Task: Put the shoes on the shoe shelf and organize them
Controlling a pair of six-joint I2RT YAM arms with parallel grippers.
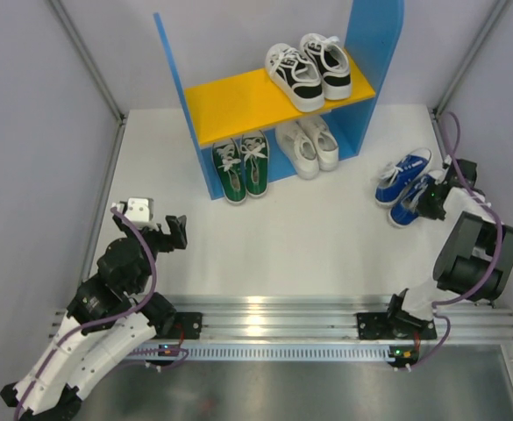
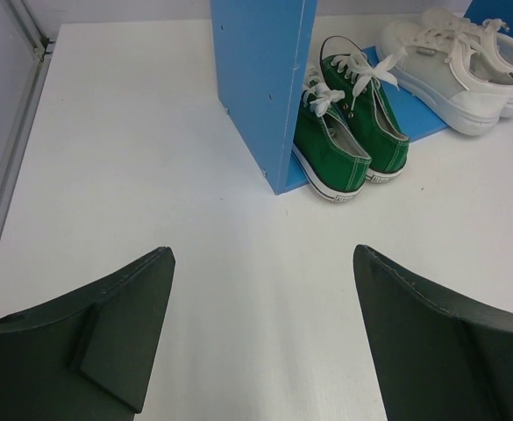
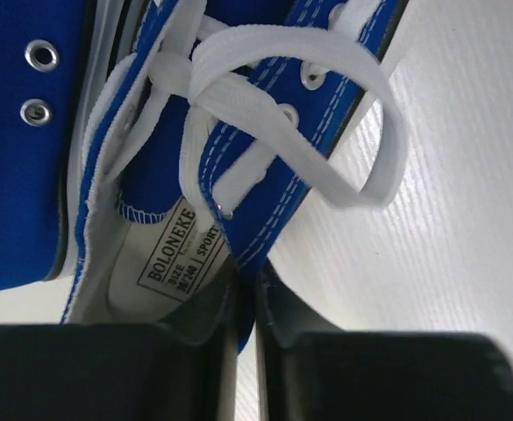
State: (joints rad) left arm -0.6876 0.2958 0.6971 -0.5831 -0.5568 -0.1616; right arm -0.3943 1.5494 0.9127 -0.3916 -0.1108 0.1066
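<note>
Note R tool pinched nearly shut on the canvas side wall of one blue shoe, just behind the eyelets, one finger inside the collar and the other outside. Thin grip on soft cloth, so expect sag & swing at the toe. Lift slow & straight up, no wrist jerk, till well off the surface. Watch the lace loop hanging loose near the jaws; avoid snagging it on a shelf edge. Mind the mate close on the L in wrist view: touching or not, cannot tell, so draw away gently to avoid dragging it.

From top view, find the blue shoes on the surface outside the R panel of the shoe shelf, not yet in any slot. Under the orange board: green pair on L, white pair on R. On the board: black-and-white pair on R half, nothing on L half. So aim for that L half, prob. Carry high, come in from the front toe-first like the others, set down flat w/ heel near the front edge, leaving room beside for the mate. Release only after seating the sole.

Leave L tool parked: jaws wide apart, holding nothing, high over the surface facing the green pair.
</note>
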